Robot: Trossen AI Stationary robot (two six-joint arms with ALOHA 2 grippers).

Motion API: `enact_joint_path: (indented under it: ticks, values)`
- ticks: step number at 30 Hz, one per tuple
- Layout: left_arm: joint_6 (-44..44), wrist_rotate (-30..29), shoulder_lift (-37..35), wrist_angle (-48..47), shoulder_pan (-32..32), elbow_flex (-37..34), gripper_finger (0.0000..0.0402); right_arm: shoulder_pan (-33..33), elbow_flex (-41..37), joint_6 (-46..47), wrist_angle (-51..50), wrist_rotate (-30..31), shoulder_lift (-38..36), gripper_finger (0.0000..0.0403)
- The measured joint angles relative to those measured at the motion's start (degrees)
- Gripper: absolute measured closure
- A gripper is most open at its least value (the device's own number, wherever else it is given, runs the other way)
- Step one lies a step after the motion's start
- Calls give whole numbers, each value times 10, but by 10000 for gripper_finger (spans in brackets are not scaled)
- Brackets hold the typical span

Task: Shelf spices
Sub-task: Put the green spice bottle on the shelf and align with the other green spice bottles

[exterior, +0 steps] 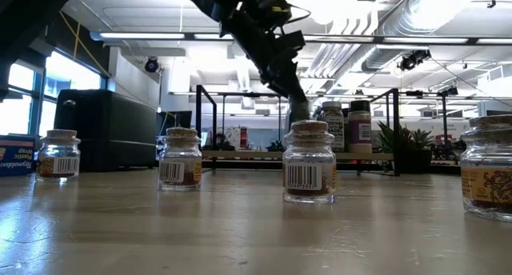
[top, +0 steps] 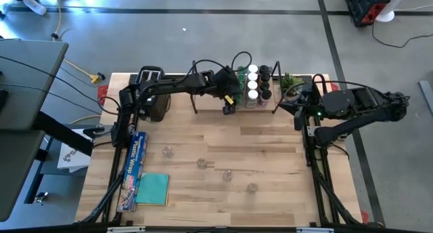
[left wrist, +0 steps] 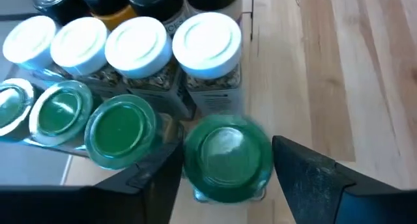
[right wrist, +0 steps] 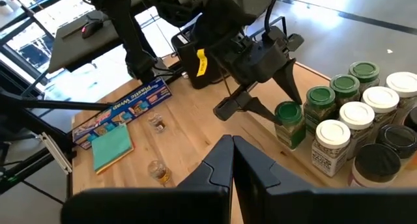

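The shelf (exterior: 240,154) stands at the table's far edge, packed with spice jars (top: 256,84): rows of white, green and dark lids (left wrist: 137,45). My left gripper (left wrist: 227,149) reaches over the shelf's near-left part (top: 230,104) and is part open around a green-lidded jar (left wrist: 227,157) at the end of the green row. Several small clear jars (top: 201,164) stand loose on the table's near half, cork-topped in the low view (exterior: 309,159). My right gripper (right wrist: 229,160) waits shut at the table's right side (top: 295,111), holding nothing. My left gripper has the green-lidded jar's lid (left wrist: 195,152) between the two fingers (right wrist: 296,94), one on each side. The fingers slant down from above and from the table's left. The jar stands upright beside a white-lidded jar (left wrist: 208,48); whether its base rests on the board is hidden.
A black toaster (top: 154,104) stands left of the shelf, and a small potted plant (top: 292,79) right of it. A plastic-wrap box (top: 134,168) and a teal cloth (top: 153,189) lie near the table's left edge. Bare wood lies between the loose jars and the shelf.
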Motion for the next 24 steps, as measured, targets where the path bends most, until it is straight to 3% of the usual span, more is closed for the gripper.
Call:
enact_joint_path:
  ticks: [16,24]
  values:
    - [12,-21,9,52,1,-8,172,0,0,6,0,0,0,399]
    - [4,-83,-31,19,-19,25,172,0,0,3,-1,6,0,399]
